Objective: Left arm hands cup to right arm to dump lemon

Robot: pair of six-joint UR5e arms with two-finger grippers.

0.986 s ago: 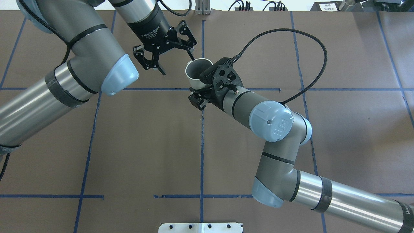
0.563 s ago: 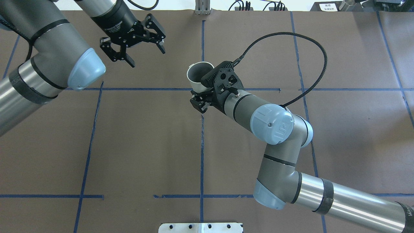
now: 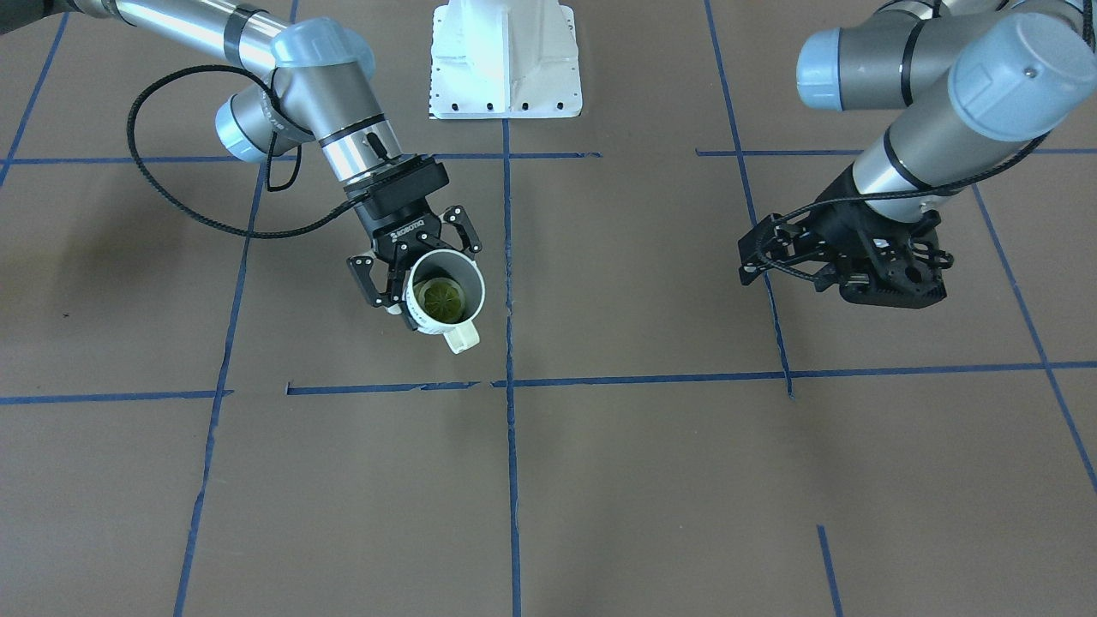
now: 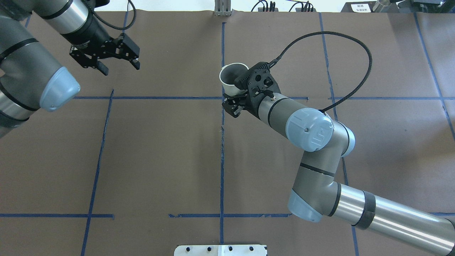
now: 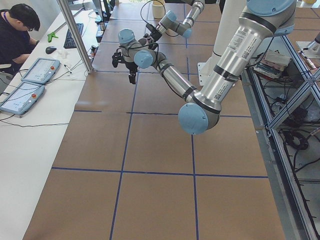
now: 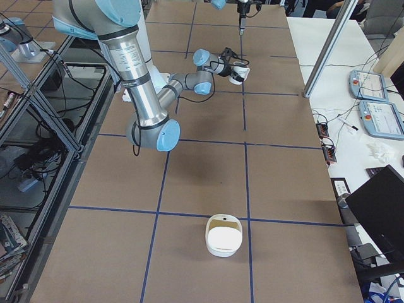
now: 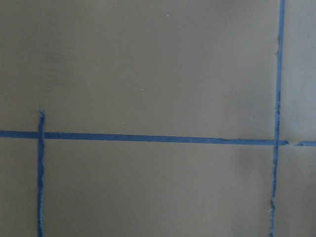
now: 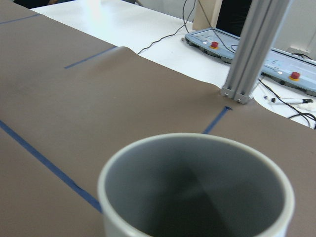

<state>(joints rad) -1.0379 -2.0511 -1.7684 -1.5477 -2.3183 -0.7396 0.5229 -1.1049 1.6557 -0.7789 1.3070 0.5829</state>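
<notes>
Front-facing view: right hand point(image 3: 417, 272) pinches the small white smooth mug point(image 3: 463, 276), mouth tilted, near the brown table point(image 3: 643, 480) centre line, yellow-green lemon lump point(image 3: 443, 300) inside, left hand point(image 4: 120, 67) spread and well apart; roll the wrist slowly, low, grip firm so only the lemon drops.

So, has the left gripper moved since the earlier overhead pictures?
Yes. In the overhead view the left gripper has gone leftward, away from the centre blue tape line and from the cup.
</notes>
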